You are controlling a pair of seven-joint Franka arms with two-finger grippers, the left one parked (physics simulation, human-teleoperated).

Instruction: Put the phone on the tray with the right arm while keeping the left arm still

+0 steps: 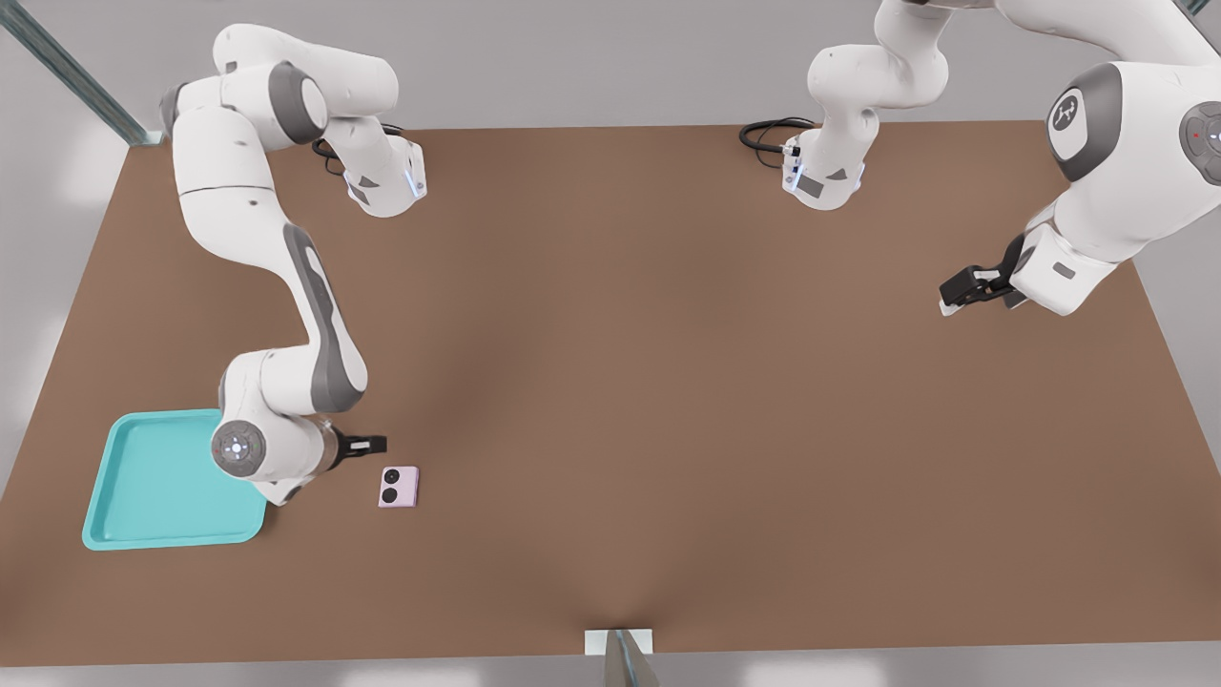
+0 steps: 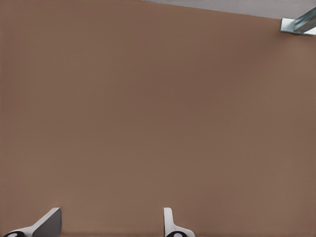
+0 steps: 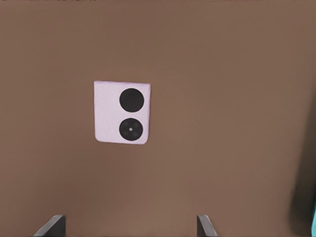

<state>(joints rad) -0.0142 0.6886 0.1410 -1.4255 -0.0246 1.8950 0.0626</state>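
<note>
A small pale pink phone (image 1: 399, 487), nearly square and folded shut, lies flat on a brown table (image 1: 668, 382), with two round black lenses facing up. It rests on bare tabletop just beside the turquoise tray (image 1: 143, 496), on the front view's right of it, and does not touch the tray's raised rim. The tray is a shallow square with rounded corners, and it sits close to the table edge nearest the camera, toward the front view's left. The right arm (image 1: 315, 324), white with grey joint covers, bends down from the far side of the table so that its wrist, with a round disc of blue-white lights, hangs over the tray's corner closest to the phone. Its black gripper (image 1: 367, 444) hovers above the table near the phone, a little farther from the camera than the phone, and touches nothing. In the right wrist view the phone (image 3: 122, 112) lies on the table ahead of the gripper (image 3: 131, 229), and the two dark fingertips (image 3: 52, 226) stand wide apart with nothing between them, so the jaws are spread wide and empty.
</note>
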